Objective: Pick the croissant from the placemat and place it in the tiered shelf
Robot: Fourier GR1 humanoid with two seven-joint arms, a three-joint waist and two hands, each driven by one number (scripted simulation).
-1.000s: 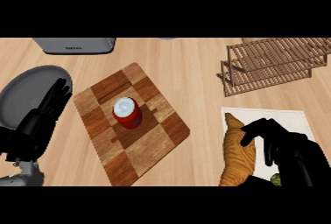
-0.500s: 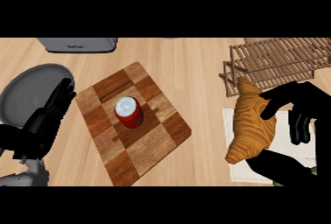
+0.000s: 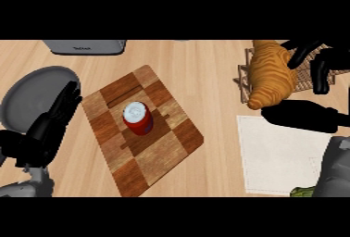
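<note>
My right hand (image 3: 311, 60) is curled round a large golden-brown croissant (image 3: 270, 76) and holds it up at the upper right. The croissant hangs over the wooden tiered shelf (image 3: 243, 81), most of which is hidden behind croissant and hand. Below them lies the white placemat (image 3: 277, 155) with nothing on its visible part. My left hand (image 3: 44, 132) rests open at the left edge, fingers pointing up, over the rim of a grey plate (image 3: 31, 90).
A checkered wooden cutting board (image 3: 164, 148) lies in the middle with a red can (image 3: 138, 119) standing on it. A grey appliance (image 3: 85, 46) sits at the top left. Something green (image 3: 306, 191) shows at the bottom right by my right forearm.
My right hand has lifted the croissant off the placemat and carried it up and away, over the tiered shelf. The left hand has stayed where it was.
</note>
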